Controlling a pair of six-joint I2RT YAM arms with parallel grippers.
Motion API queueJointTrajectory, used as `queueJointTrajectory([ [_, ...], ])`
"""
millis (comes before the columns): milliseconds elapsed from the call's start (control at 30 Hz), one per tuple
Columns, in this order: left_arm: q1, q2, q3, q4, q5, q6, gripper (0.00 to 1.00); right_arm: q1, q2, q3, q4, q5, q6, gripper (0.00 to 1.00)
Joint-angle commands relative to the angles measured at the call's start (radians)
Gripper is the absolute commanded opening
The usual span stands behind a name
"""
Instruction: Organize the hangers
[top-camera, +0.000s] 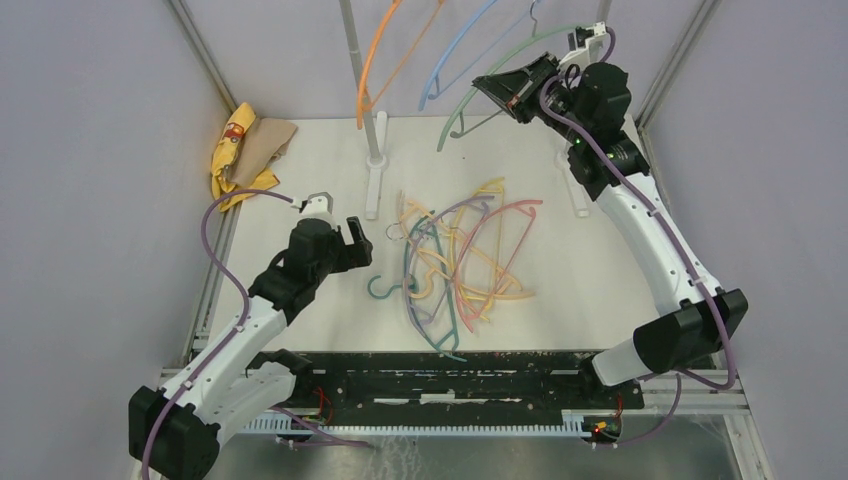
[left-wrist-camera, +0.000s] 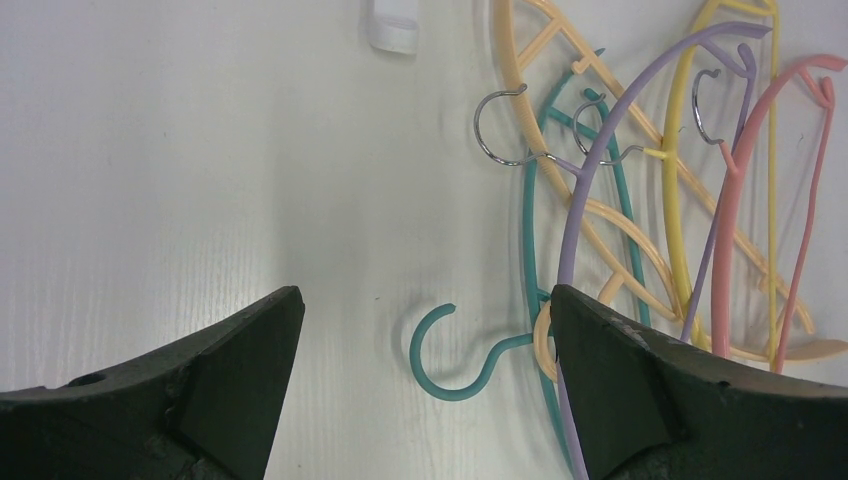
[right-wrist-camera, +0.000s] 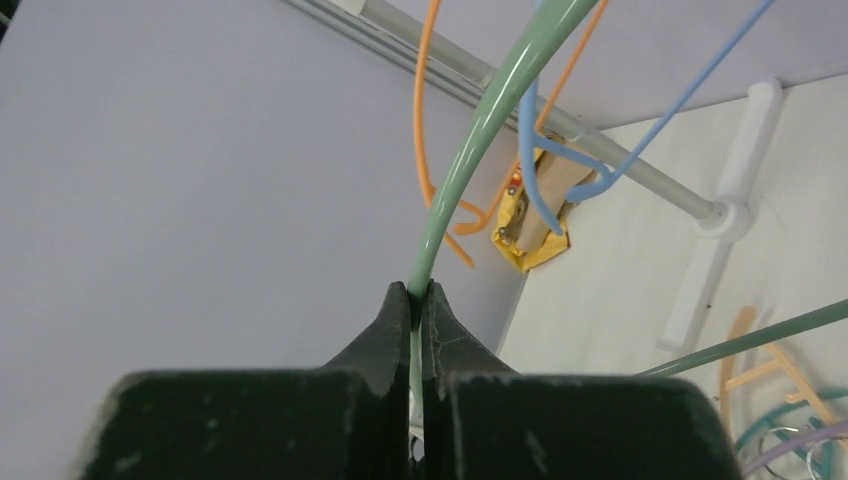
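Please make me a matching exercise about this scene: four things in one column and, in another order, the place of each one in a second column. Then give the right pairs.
Things:
1. orange hanger
2. pale green hanger
3. teal hanger
4. yellow cloth

Places:
A. lying flat in the tangled pile on the table
B. clamped in the right gripper
C. up in the air beside the rack pole, with no gripper on it
D. at the far left corner of the table

Right pairs: 1-C, 2-B, 3-A, 4-D
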Motion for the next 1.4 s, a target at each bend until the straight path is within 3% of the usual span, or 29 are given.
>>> queueJointTrajectory([
  [0, 0.008, -0.004, 0.022, 0.034, -0.009, -0.008, 1.0, 0.006, -0.046, -0.012, 0.184, -0.099, 0.096, 0.01],
  [233, 0.007, -0.019, 0.029, 0.019, -0.021, -0.009, 1.0, 0.006, -0.153, -0.057, 0.156, -0.083, 0.159, 0.01],
  [500, 0.007, -0.04, 0.042, 0.008, -0.021, -0.008, 1.0, 0.007, -0.288, -0.093, 0.047, -0.028, 0.111, 0.01],
  [867, 0.008, -0.038, 0.071, 0.004, -0.029, 0.001, 1.0, 0.003, -0.042, 0.059, 0.142, -0.159, 0.208, 0.01],
  [1167, 0.007, -0.023, 0.081, -0.001, -0.043, 0.012, 1.0, -0.051, 0.104, 0.267, 0.102, -0.151, 0.145, 0.01],
  [1367, 0.007, -0.009, 0.067, -0.001, -0.05, 0.013, 1.0, -0.077, 0.164, 0.318, 0.136, -0.17, 0.164, 0.01],
])
